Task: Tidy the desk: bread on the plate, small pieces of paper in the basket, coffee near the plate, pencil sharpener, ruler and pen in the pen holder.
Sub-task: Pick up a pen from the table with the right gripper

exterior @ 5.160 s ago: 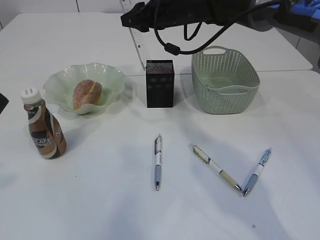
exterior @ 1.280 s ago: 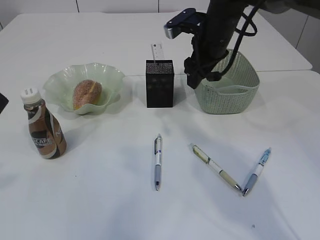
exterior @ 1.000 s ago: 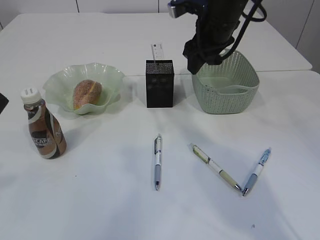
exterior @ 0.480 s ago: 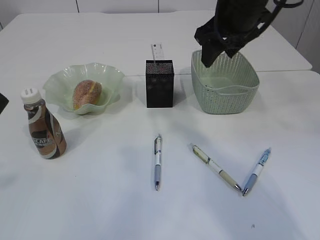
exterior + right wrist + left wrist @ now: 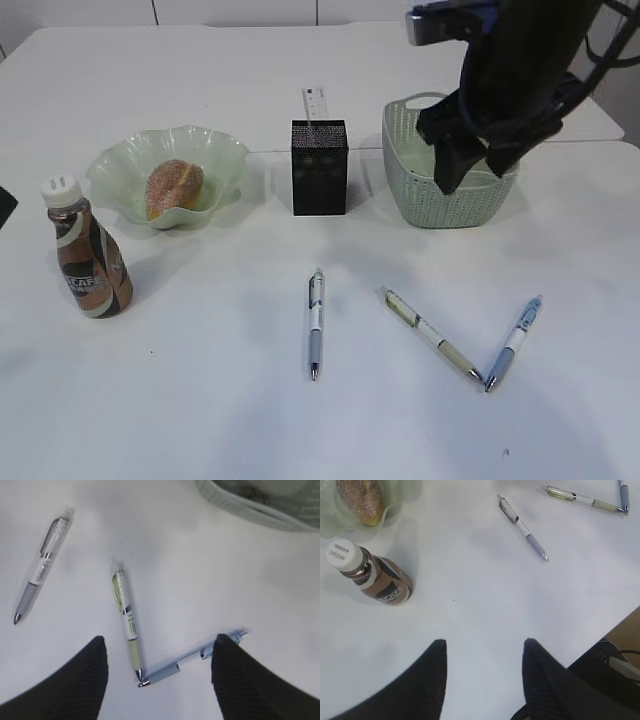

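My right fingers (image 5: 157, 680) hang spread and empty above the three pens lying toward the near edge of the worktop (image 5: 200, 400); my left fingers (image 5: 482, 680) are also apart, holding nothing, over bare surface near the coffee (image 5: 88, 260) by the left edge.

The bread (image 5: 174, 187) sits in the plate (image 5: 120, 165), the coffee stands just beside it, and the ruler (image 5: 313, 103) pokes up out of the pen holder (image 5: 320, 168) toward the far edge, next to the basket (image 5: 450, 205). So I judge the pens are what is left.

In my right wrist view the yellowish pen (image 5: 126, 625) lies between my fingers, its tip touching the tip of the blue pen (image 5: 192, 656), the two forming a V. I should take the yellowish one at mid-barrel, away from that meeting point, with my fingers set across the barrel, not along it. Coming straight down and closing slowly should keep it from rolling or dragging the blue one.

The grey-grip pen (image 5: 42, 565) lies well apart and can wait. Once lifted, the pen needs tilting upright to drop into the holder without knocking the ruler.
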